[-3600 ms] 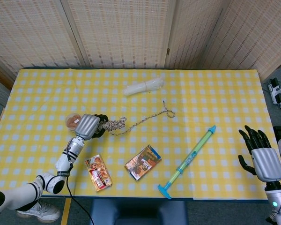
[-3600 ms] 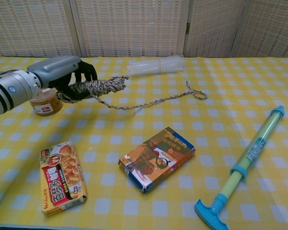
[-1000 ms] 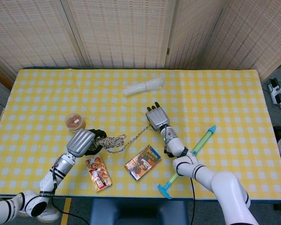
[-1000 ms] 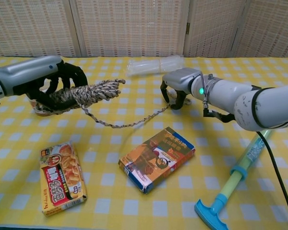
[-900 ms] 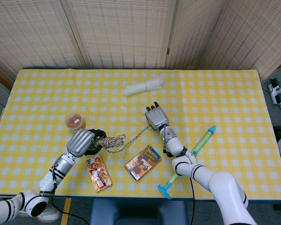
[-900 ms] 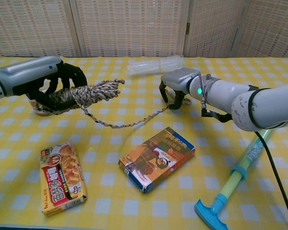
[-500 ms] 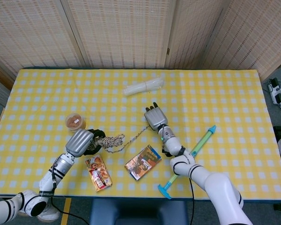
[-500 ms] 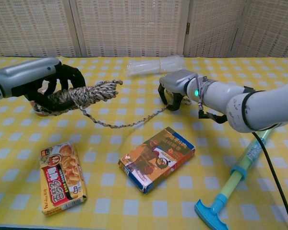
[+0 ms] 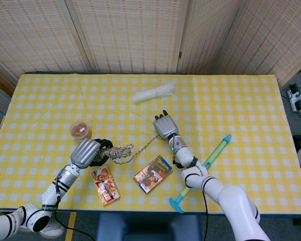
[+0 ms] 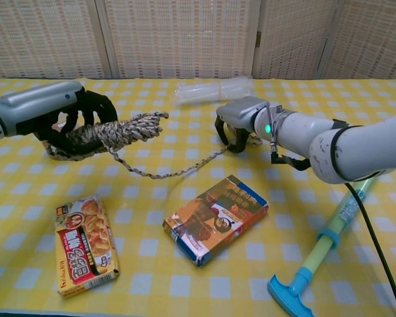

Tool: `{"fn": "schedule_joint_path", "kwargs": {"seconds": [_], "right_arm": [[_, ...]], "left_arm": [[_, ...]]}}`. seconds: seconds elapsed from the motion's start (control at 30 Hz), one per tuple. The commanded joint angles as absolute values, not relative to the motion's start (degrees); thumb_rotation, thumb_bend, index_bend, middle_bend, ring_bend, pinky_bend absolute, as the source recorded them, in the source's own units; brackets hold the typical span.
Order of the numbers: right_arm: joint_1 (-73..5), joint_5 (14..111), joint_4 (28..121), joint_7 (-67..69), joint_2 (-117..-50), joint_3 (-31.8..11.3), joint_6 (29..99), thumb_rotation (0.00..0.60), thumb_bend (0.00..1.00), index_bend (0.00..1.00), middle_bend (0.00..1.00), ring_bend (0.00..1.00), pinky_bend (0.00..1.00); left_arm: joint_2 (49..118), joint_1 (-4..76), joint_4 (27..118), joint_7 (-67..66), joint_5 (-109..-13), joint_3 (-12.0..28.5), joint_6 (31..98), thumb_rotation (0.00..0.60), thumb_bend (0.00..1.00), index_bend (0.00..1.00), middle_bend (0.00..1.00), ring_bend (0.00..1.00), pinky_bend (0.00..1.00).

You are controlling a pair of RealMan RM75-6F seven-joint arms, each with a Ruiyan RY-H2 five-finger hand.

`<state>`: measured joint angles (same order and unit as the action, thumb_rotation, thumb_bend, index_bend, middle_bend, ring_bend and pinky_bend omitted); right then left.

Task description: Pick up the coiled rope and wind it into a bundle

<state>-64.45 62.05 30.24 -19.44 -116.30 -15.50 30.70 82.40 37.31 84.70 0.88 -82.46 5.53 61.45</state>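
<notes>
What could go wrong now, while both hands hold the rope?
1. The left hand holds the bundle; the right hand grips the rope near its far end. Pulling apart could slip a coil off.
2. The slack strand hangs close to the carton and may drag it.
3. The jar stands beside the left hand and could be knocked.

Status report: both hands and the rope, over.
Left robot hand grips rope bundle. Right robot hand pinches the rope's loose tail. Tail spans above the table; snack box just below it.
</notes>
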Motion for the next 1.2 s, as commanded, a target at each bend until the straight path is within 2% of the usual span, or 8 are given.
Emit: {"fn": "schedule_joint_path", "kwargs": {"seconds": [0.03,0.47,0.8,1.2], "right_arm": [[-64.45,62.02,30.21,-19.58,-116.29,-15.59,30.71,0.600,0.39,0.53,0.26,0.22,0.10],[-64.63,61.83,29.22,-19.91,-116.76,-16.09,30.04,0.600,0.39,0.59,0.30,0.26,0.13],[-64.60,62.00,28.83,-19.97,-116.70,-16.23,29.86,0.600,0.49,0.60,0.31,0.26,0.14],[-63.87,62.61,31.25,-19.16,-114.86,-16.71,31.99,0.600,0.51,0.61,0.31,0.27,0.15]], "left_arm": [[82.44,37.33,84.67,0.84,-82.43,5.56,61.40,0.600,0.60,0.68,0.69,0.64,0.71],[82.76,37.39,84.37,0.62,-82.15,5.54,60.83,0.600,0.63,0.68,0.69,0.64,0.71],[82.87,37.39,84.36,0.55,-82.22,5.52,60.75,0.600,0.66,0.68,0.69,0.64,0.71],[83.26,37.16,84.05,1.87,-83.27,5.80,62.13,0.600,0.67,0.68,0.69,0.64,0.71]]}}
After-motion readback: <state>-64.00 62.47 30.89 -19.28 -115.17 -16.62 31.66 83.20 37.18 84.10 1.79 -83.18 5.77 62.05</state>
